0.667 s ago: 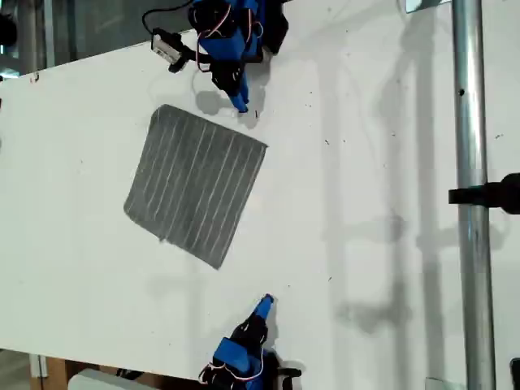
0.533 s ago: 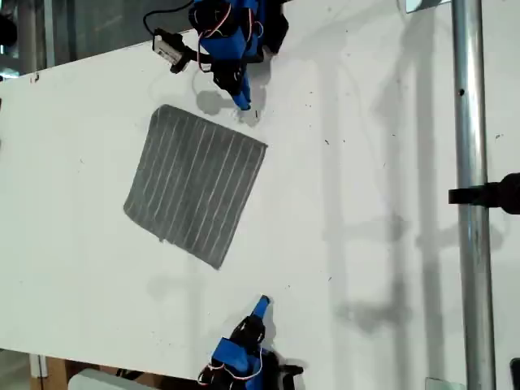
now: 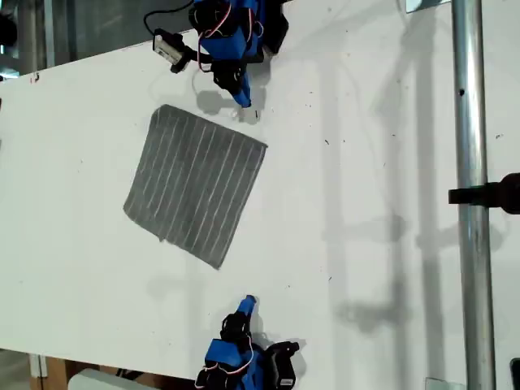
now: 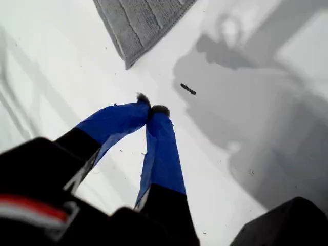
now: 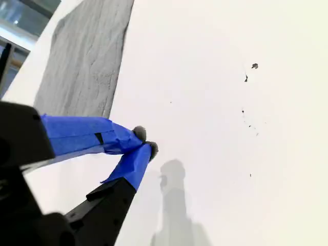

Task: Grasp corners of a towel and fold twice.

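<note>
Underfoot of everything, a white counter, matte, scuffed with a few dark specks and crossed by soft grey shadows. At the exterior view's bottom edge, my first claw, blue-taped tips pressed together, clamped on nothing, hovering over bare counter. Seen along it in the first wrist view, the same shut tips, with a small dark mark just beyond them and the nearest of the corners a little farther on, apart from the claw. Further up in the exterior view, the towel, dark grey with thin pale stripes, spread flat and unfolded, turned askew so that one corner points toward the first claw. Past the towel's far edge, my second claw, also closed tip to tip and empty, near that edge but not touching cloth. Toward the exterior view's right, an upright metal pole carrying a black clamp. Beyond the counter's far corner, dim glazing.
</note>
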You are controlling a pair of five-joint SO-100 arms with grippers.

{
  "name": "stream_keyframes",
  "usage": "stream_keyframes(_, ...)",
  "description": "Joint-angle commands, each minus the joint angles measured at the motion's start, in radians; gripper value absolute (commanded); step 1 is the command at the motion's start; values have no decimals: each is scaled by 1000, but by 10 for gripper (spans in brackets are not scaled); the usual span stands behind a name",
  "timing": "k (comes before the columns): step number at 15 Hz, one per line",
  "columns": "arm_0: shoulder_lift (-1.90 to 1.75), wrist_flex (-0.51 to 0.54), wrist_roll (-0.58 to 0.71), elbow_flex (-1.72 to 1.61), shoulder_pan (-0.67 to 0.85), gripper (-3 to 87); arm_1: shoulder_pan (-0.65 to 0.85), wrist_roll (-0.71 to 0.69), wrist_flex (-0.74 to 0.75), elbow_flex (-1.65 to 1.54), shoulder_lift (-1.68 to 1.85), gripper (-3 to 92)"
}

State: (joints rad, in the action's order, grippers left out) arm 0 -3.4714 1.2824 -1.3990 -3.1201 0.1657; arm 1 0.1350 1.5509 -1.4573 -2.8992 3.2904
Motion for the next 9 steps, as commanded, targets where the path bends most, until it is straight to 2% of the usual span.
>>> stream_keyframes(1, -5, 6, -11, 0, 9, -15, 0, 9, 2, 9, 2, -2)
stream_keyframes(8, -5, 6, -14, 0, 8, -13, -25, 0, -6, 20, 2, -2)
stream_keyframes(9, -5, 6, -15, 0, 9, 8, -34, 0, -18, 37, 2, -2)
